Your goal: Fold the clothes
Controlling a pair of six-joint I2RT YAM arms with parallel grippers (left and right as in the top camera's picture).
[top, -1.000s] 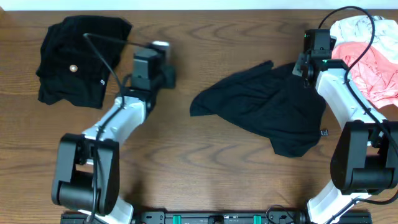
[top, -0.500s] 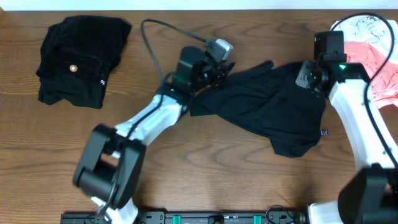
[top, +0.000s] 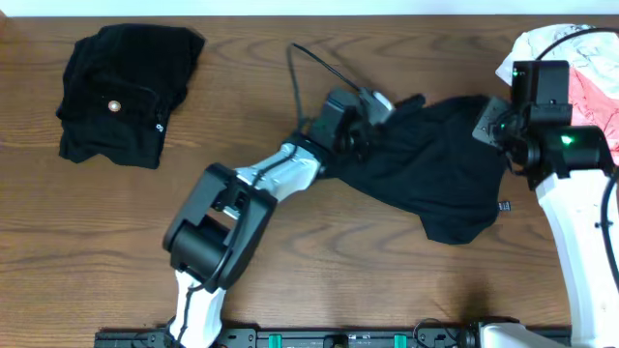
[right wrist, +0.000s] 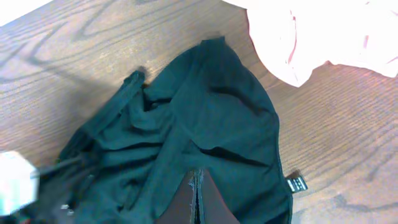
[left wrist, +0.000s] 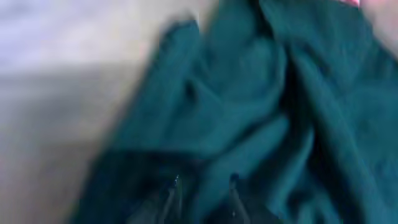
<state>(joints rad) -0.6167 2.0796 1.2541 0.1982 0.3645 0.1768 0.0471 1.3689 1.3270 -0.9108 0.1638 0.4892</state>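
Black shirt lies crumpled and unfolded, right of centre on the desk. Change over the last second: the left arm has swung across from beside the folded black piece at upper left and now reaches the shirt's left edge. Right tool is closed, tips empty, well above the shirt. I read this as only the left arm moving in to take hold of the shirt; folding has not begun. Left tool: tips stand slightly apart just over the cloth, with nothing visibly caught. Left wrist view is badly blurred, so sleeves and collar are indistinguishable. Pink and white pile, upper right, is cut off by the frame and partly behind the right arm.
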